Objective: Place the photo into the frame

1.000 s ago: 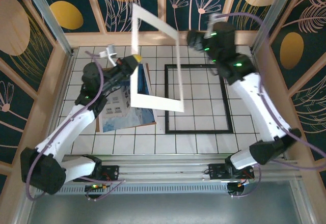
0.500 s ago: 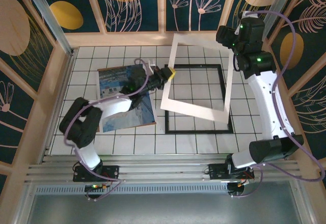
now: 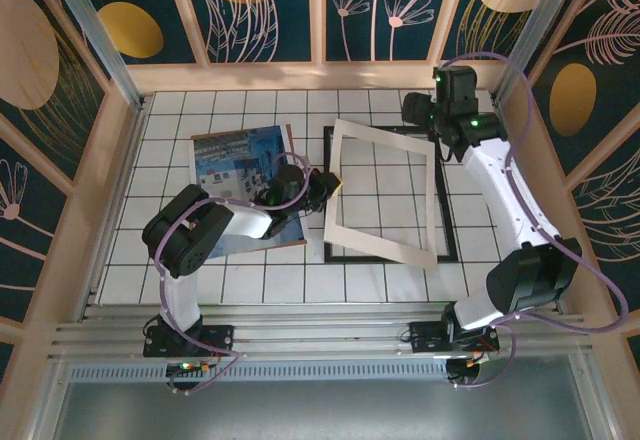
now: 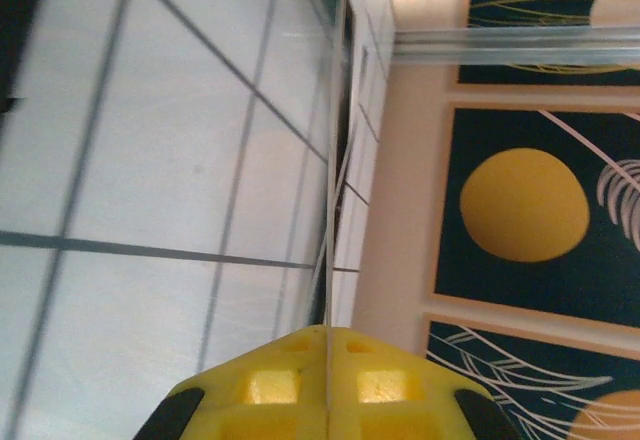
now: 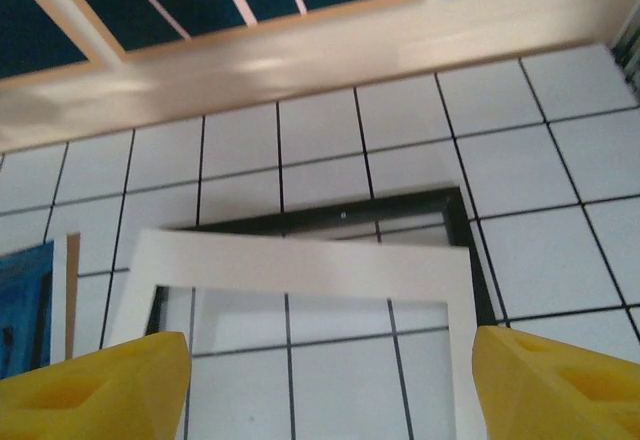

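Left fingers (image 4: 260,390) pinched on white mat (image 3: 380,195) edge | right fingers (image 5: 90,385) spread apart above mat | mat askew over frame (image 3: 450,222) | photo (image 3: 235,165) on worktop (image 3: 300,280), left

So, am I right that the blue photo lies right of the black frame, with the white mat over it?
Not quite: the photo lies left of the frame, per the top external view; the white mat is indeed over the frame.

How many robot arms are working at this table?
2. The left arm bends in from the near left and reaches the left edge of the white mat. The right arm stretches along the right side to the mat's far right corner.
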